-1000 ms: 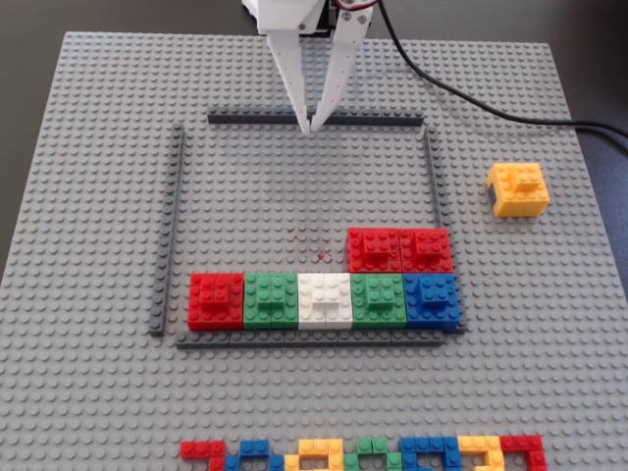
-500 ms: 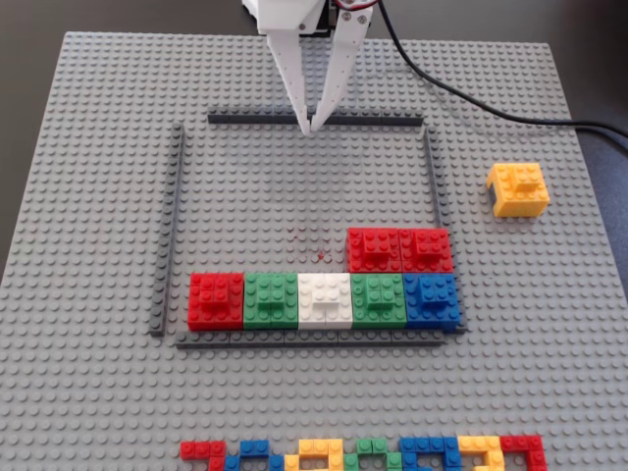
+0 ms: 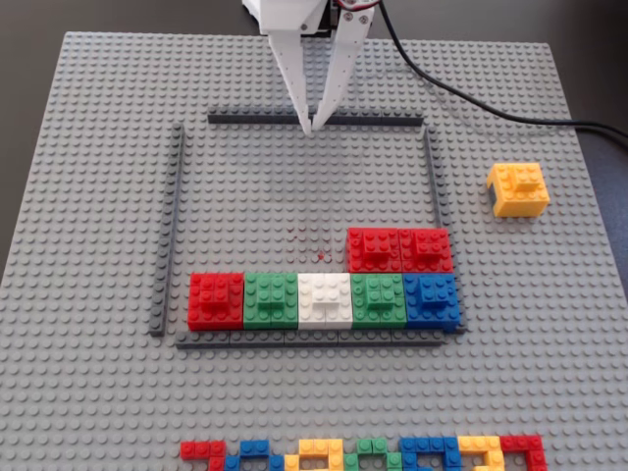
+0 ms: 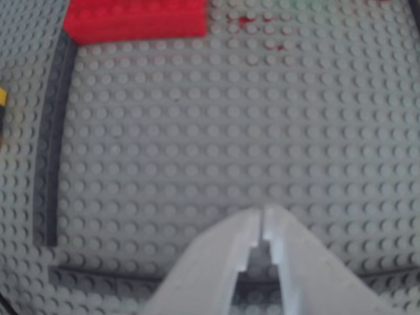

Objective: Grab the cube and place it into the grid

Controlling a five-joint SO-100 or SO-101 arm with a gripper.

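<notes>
Seven blocks already fill the grid's lower right, so free cells remain above — the cube sits outside, well right of its right strip. My fingers are pressed together, empty, over the top strip — far from the cube.

The tool enters from the bottom edge, fingertips together, empty, above the grid strip. Grey studded baseplate fills the frame; red blocks sit top left.
</notes>
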